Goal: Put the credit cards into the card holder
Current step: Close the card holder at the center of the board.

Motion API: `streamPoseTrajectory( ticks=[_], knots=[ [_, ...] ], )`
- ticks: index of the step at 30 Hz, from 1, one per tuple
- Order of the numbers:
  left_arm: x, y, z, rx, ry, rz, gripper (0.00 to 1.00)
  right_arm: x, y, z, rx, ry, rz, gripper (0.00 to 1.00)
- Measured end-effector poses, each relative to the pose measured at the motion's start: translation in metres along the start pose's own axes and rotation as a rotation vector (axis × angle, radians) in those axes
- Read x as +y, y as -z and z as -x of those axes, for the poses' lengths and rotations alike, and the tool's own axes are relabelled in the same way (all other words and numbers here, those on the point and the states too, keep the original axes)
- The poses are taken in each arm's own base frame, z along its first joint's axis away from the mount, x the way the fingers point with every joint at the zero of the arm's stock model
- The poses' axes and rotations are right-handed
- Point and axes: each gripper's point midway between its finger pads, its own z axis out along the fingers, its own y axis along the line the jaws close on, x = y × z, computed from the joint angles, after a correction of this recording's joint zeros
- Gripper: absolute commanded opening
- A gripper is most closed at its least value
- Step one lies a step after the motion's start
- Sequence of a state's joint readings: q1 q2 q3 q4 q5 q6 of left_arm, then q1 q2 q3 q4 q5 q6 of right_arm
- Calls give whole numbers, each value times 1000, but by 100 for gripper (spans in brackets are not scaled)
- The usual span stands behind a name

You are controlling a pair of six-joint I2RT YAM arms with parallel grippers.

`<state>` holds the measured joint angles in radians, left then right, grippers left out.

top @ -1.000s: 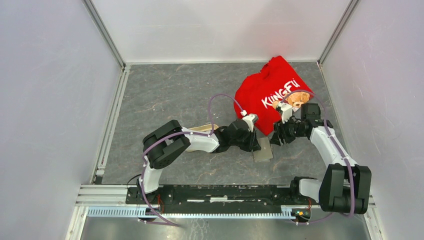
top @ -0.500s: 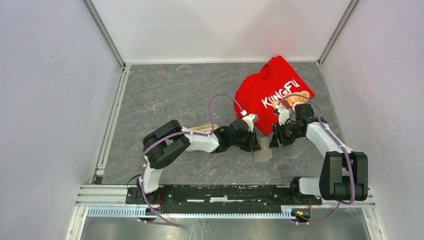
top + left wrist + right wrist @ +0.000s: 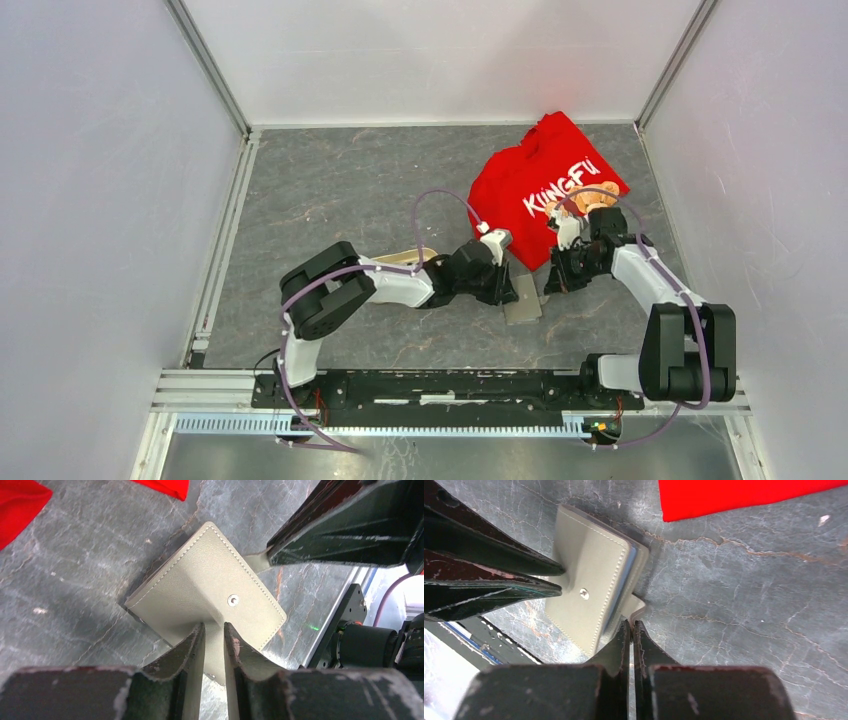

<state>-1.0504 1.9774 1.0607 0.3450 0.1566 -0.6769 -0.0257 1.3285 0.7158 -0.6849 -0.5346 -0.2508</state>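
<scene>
The card holder [image 3: 524,305] is a grey-beige folded wallet with a metal snap, lying between my two grippers on the dark table. In the left wrist view the card holder [image 3: 200,587] has the slightly open fingertips of my left gripper [image 3: 214,626] over its top face. My right gripper [image 3: 631,622] is shut on a thin pale corner tab that sticks out of the card holder [image 3: 591,570], where a shiny inner layer shows between the covers. From above, the left gripper [image 3: 508,288] and the right gripper [image 3: 547,288] face each other across the holder. The credit cards are hidden.
A red shirt [image 3: 545,190] with white lettering and a bear print lies just behind both grippers. A beige oval tray [image 3: 405,258] pokes out from under the left arm. White walls and metal rails enclose the table.
The right gripper has come in to the holder's right edge and closed on its corner tab. The left arm has shifted slightly left, still at the holder.
</scene>
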Motion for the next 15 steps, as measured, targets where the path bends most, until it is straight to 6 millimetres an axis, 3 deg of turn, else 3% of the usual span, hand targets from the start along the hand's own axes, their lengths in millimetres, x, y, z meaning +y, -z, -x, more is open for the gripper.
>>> streamPoseTrajectory(
  ticks=[8, 15],
  knots=[
    [11, 30, -10, 0, 4, 54, 45, 5, 1, 10, -25, 113, -33, 0],
    [25, 51, -25, 8, 8, 99, 48, 7, 2, 31, -54, 239, -71, 0]
  ],
)
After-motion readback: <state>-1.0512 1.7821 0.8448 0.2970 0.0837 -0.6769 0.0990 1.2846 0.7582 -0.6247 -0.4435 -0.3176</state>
